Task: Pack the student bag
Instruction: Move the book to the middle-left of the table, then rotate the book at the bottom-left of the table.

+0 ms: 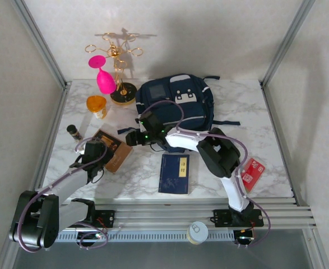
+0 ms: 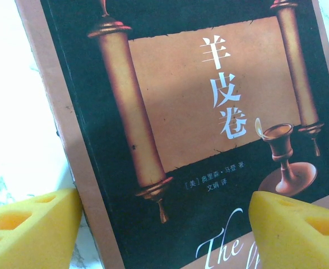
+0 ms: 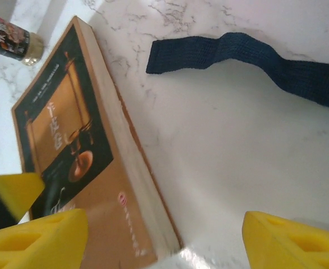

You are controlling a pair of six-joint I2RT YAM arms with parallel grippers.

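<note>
At the far middle of the bench (image 1: 245, 103) lies the student bag (image 1: 178, 101), and with my left tool (image 2: 164, 207) and right tool (image 3: 164, 224) both gaping wide at the scroll-cover book (image 2: 209, 112), I fear they'll clash or shove it.

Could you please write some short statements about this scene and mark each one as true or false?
1. The left gripper is shut on the brown book. False: it is open, with its fingers spread wide over the cover.
2. The navy book lies on the table, outside the bag. True.
3. The pink glass stands right of the bag. False: it is left of the bag, beside the gold rack.
4. The right gripper is open. True.
5. A bag strap lies on the table near the brown book. True.
</note>
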